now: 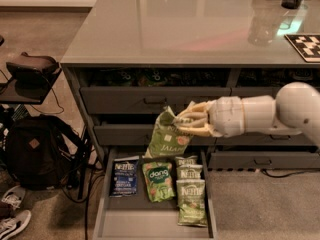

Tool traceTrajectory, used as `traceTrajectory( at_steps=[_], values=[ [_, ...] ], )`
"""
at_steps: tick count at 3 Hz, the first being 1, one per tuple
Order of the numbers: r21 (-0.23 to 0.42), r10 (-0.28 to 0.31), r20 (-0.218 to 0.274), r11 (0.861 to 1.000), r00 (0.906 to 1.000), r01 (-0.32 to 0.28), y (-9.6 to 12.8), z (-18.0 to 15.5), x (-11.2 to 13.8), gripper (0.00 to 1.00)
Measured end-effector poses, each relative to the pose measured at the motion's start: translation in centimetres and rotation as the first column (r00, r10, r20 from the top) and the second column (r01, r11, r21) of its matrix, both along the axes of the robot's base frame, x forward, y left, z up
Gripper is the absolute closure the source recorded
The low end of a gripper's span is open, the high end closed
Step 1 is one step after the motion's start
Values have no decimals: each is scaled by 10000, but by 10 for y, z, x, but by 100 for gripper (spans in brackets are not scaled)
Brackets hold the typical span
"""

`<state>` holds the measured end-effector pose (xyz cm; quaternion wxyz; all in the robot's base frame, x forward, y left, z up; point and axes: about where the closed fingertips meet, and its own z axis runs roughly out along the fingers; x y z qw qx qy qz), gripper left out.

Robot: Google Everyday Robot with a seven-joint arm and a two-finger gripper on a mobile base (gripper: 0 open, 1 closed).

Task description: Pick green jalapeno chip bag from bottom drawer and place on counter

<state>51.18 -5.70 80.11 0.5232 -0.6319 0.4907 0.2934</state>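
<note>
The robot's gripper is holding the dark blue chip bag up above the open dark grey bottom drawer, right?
Not quite. In the camera view the gripper is shut on the light-green crinkly jalapeno chip bag, held up above the open dark grey bottom drawer. The dark blue chip bag lies flat on the drawer floor, at its left side.

Light-green Kettle bags: four. That is the green jalapeno chip bag, clamped in the gripper over the bottom drawer, plus three on its floor. Dark blue Kettle bag: one. Dong bag: one. Backpack: one.
</note>
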Motion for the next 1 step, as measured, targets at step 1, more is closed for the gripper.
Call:
traceTrajectory(
  at_steps=[1],
  values=[
    [-107,28,103,9999,9999,-27,2,6,-2,100]
  ],
)
